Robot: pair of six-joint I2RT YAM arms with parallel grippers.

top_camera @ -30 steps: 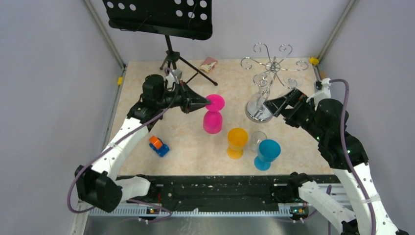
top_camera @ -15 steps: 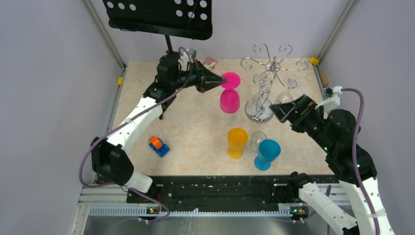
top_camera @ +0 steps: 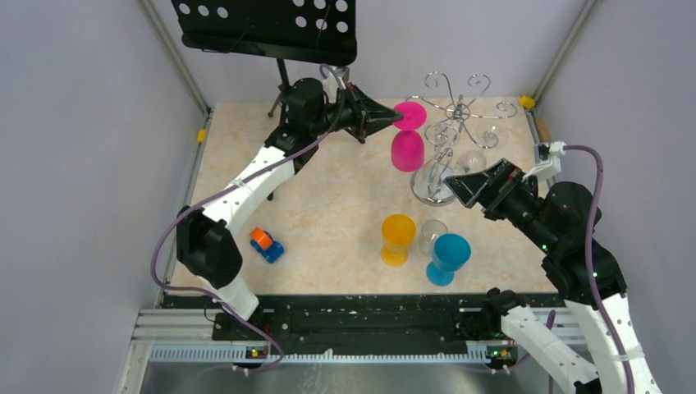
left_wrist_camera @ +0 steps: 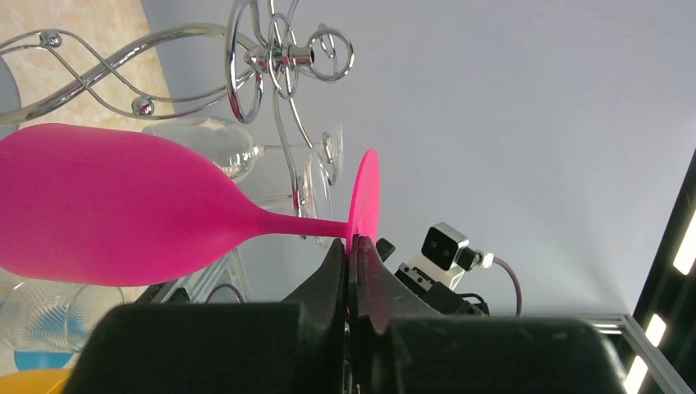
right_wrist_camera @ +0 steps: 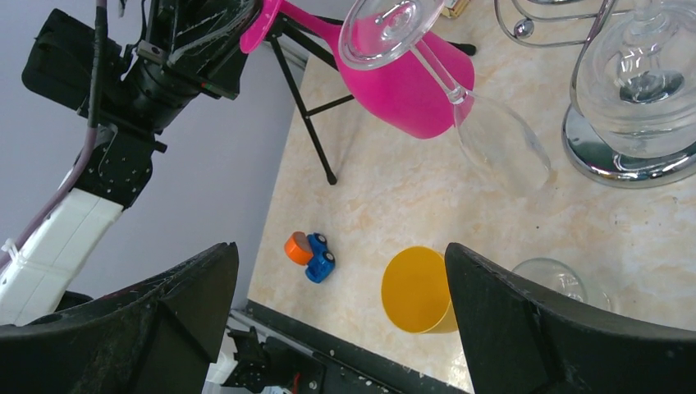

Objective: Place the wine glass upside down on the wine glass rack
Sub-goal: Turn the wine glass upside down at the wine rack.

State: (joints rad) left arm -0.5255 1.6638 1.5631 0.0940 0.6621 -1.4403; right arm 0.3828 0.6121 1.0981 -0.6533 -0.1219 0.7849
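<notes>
One pink wine glass [top_camera: 408, 144] in left claw [top_camera: 397, 121] — now beside rack [top_camera: 460, 107].

In the left wrist view the pink wine glass [left_wrist_camera: 123, 217] runs off the left edge and its foot's lower rim hides inside the left pincer [left_wrist_camera: 351, 254], while the right wrist view's upper edge cuts off the wine glass rack [right_wrist_camera: 599, 168] above its stem.

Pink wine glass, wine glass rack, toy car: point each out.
pink wine glass [top_camera: 407, 151]: top external view, bowl.
wine glass rack [top_camera: 427, 193]: top external view, round base.
toy car [top_camera: 272, 249]: top external view, blue body.
</notes>
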